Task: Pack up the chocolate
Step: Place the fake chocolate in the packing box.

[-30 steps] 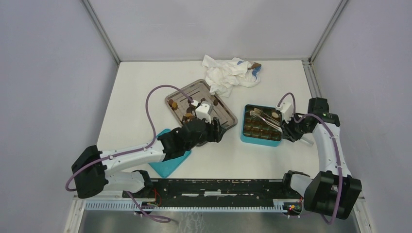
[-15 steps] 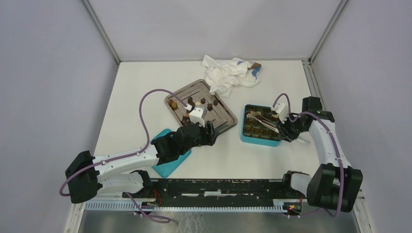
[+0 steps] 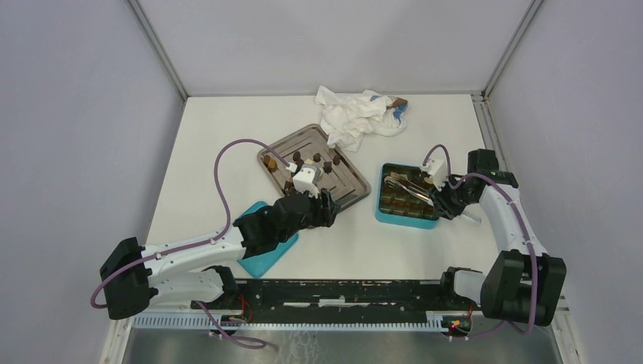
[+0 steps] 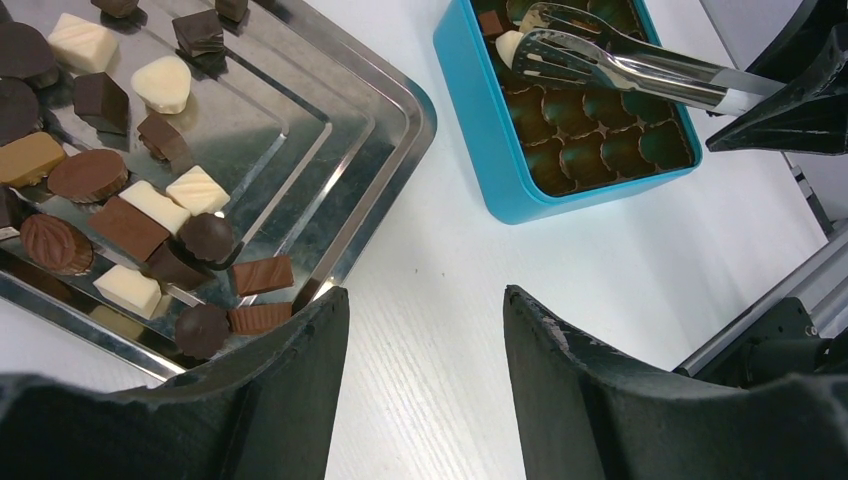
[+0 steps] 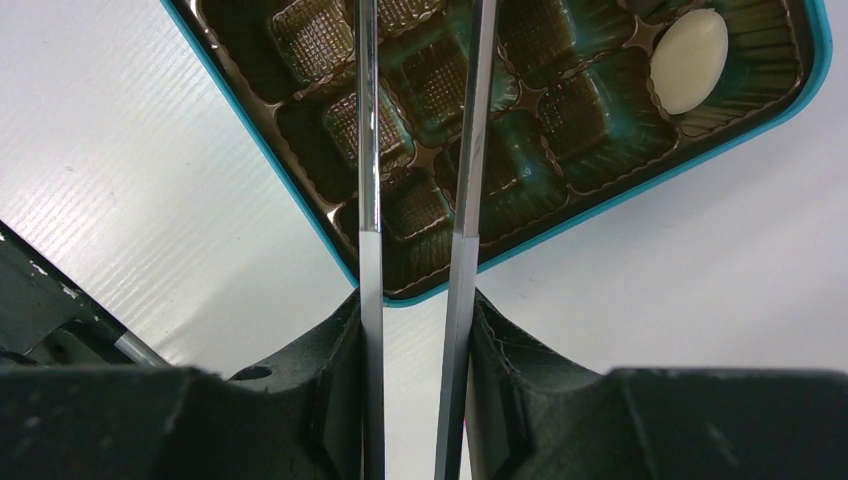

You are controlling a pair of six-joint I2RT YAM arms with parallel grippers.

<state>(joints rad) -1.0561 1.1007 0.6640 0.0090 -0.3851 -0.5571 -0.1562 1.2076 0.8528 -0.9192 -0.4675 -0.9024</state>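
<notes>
Chocolate [image 4: 150, 215]: dark, brown and white bits, mostly in the tray [image 4: 385, 110], mid counter.
Done: one white piece [image 5: 690, 60] sits in the blue box [image 4: 480, 170].
Left: most cups look empty.
Right claw [image 5: 415, 330]: narrow, I pinch the tongs [image 5: 365, 150] over the box.
Left claw [image 4: 425, 310]: wide, holding nothing, by the tray.

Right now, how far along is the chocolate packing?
Barely begun. Done: a cream-white oval piece sits in a corner cavity of the teal box. In hand: the right hand grips metal tongs over the box; the left hand hangs open and empty beside the tray. Left: nearly every cavity in view is empty, and many chocolates lie on the tray.
</notes>
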